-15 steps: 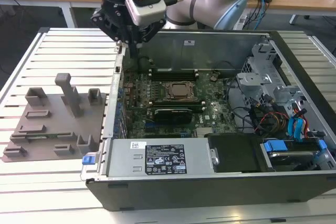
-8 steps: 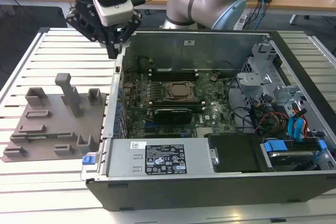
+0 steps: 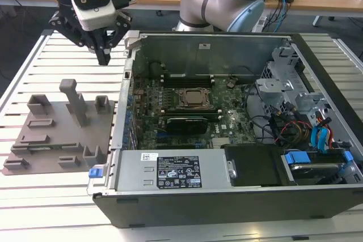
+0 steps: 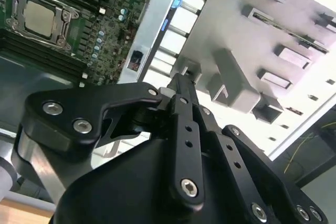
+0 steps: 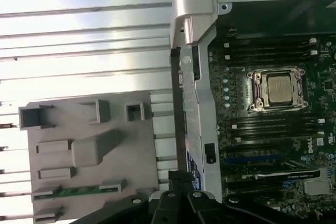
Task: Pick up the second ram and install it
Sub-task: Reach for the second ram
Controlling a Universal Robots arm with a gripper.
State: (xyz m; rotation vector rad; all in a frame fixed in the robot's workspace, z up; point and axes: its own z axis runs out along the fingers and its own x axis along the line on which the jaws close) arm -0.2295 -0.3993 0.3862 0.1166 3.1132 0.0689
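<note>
Green slim ram [image 5: 79, 191] lies slotted in grey plastic fixture [image 5: 137, 153].

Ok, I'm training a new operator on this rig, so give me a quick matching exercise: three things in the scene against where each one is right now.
Things
1. second ram
2. CPU socket
3. gripper

Places
A. on the motherboard inside the open case
B. up in the air over the slatted table, shut and holding nothing
C. lying in the grey fixture plate

Pairs: 1-C, 2-A, 3-B
</note>
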